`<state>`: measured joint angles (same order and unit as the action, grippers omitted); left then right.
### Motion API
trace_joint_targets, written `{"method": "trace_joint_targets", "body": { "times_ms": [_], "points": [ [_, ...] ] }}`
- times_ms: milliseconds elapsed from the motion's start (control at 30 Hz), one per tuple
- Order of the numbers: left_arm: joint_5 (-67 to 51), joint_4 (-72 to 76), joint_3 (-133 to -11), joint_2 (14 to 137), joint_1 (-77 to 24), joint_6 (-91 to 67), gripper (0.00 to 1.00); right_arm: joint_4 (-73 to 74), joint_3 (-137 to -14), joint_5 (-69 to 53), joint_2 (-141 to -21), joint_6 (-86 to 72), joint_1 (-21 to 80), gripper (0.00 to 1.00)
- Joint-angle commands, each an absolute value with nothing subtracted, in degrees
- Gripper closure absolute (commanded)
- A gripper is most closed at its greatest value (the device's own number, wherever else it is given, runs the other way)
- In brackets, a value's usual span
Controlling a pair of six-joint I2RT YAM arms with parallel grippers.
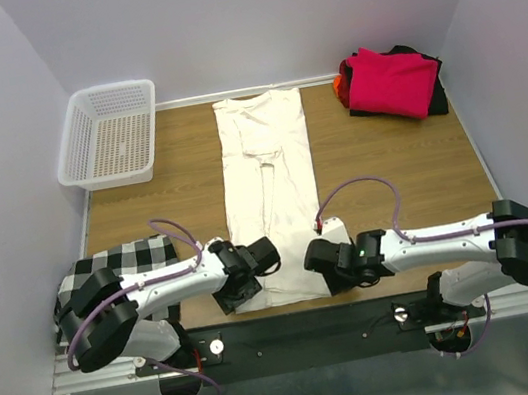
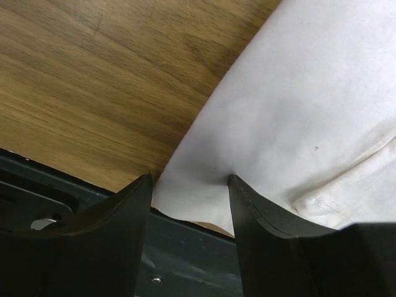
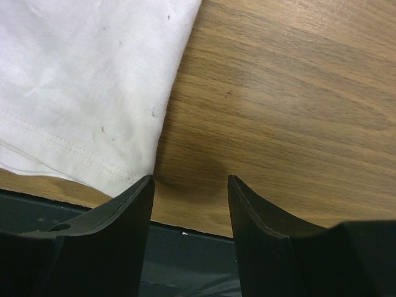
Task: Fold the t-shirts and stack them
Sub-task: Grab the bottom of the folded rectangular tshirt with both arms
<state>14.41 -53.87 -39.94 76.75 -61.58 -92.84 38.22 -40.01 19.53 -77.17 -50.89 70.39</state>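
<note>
Shirt [image 1: 269, 186] hem lies between both end effectors [image 2: 189, 180] [image 3: 189, 180].

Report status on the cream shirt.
Left gripper open, straddling near-left corner of cream shirt. Right gripper open, over table beside near-right corner. Shirt flat, ungripped. Nothing blocking.

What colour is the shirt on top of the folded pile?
Magenta-red shirt, best in top external view.

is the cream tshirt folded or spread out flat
Partly folded: the cream t-shirt lies as a long narrow strip on the table, sides turned in, no sleeves sticking out.
</note>
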Motion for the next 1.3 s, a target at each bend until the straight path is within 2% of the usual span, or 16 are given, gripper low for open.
{"method": "trace_joint_targets", "body": {
  "times_ms": [0, 433, 1033, 1133, 1200, 1267],
  "points": [
    [14.5, -54.4, -42.0, 80.1, -62.4, -92.9, 0.37, 36.7, -38.2, 19.2, -76.3, -51.1, 70.0, 0.4],
    [12.6, -52.6, -41.1, 79.9, -63.0, -91.7, 0.37, 35.9, -41.6, 20.2, -73.2, -51.2, 70.0, 0.41],
    [10.5, -49.8, -39.2, 80.3, -64.3, -91.8, 0.37, 28.0, -39.7, 16.4, -82.9, -47.3, 70.0, 0.42],
    [10.1, -49.5, -38.8, 80.1, -64.5, -91.8, 0.37, 27.9, -38.7, 15.8, -83.3, -47.7, 70.0, 0.48],
    [9.8, -49.1, -38.6, 80.1, -64.6, -91.7, 0.39, 28.0, -37.4, 15.0, -82.8, -48.2, 70.0, 0.57],
    [9.6, -48.9, -38.2, 79.8, -64.9, -91.8, 0.45, 28.3, -36.1, 14.3, -81.4, -49.0, 70.0, 0.67]
  ]
}}
